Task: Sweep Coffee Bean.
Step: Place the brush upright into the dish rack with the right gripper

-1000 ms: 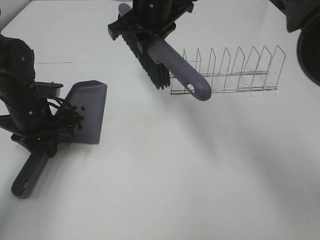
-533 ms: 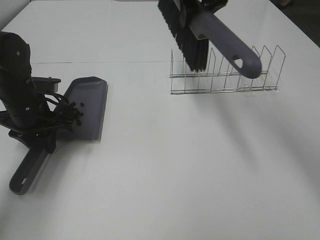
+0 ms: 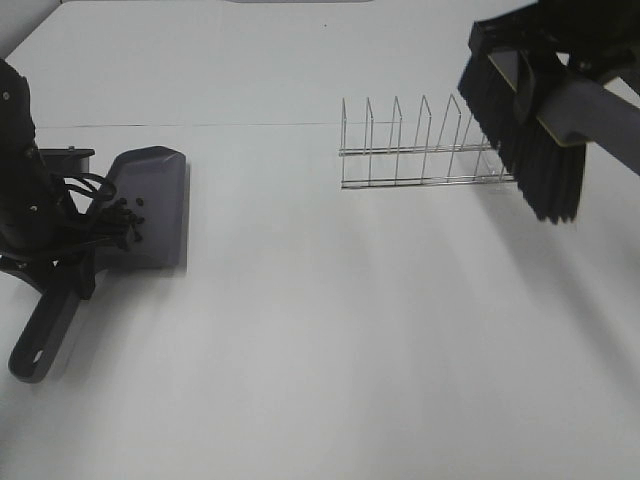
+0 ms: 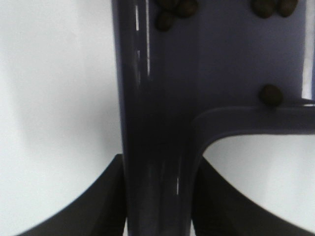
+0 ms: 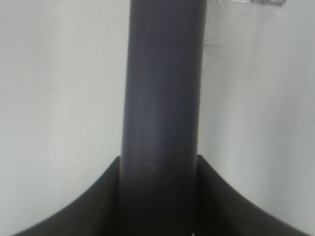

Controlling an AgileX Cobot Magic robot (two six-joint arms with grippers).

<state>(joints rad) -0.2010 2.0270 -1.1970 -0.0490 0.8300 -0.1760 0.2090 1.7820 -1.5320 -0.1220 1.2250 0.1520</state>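
left end effector (image 4: 157,196) pinching the dustpan (image 3: 150,195) by its handle | coffee beans (image 3: 125,215) clustered at the back of the dustpan, near the handle | right end effector (image 5: 160,196) pinching the brush (image 3: 530,160) by its handle, bristles down at the right end of the wire rack (image 3: 420,150) | dustpan on the white surface (image 3: 350,350), well apart from the brush

A big white table (image 3: 330,350) fills almost all of the high view. Its top is smooth and plain. A thin dark line (image 3: 250,125) runs straight across it near the far side. At the far left the table's edge (image 3: 35,28) runs at a slant, and the bit past it is too small to tell. The light is soft, and faint grey shadows (image 3: 560,280) lie on the table. In the left wrist view the table (image 4: 54,98) looks white. In the right wrist view the table (image 5: 59,98) looks pale grey.
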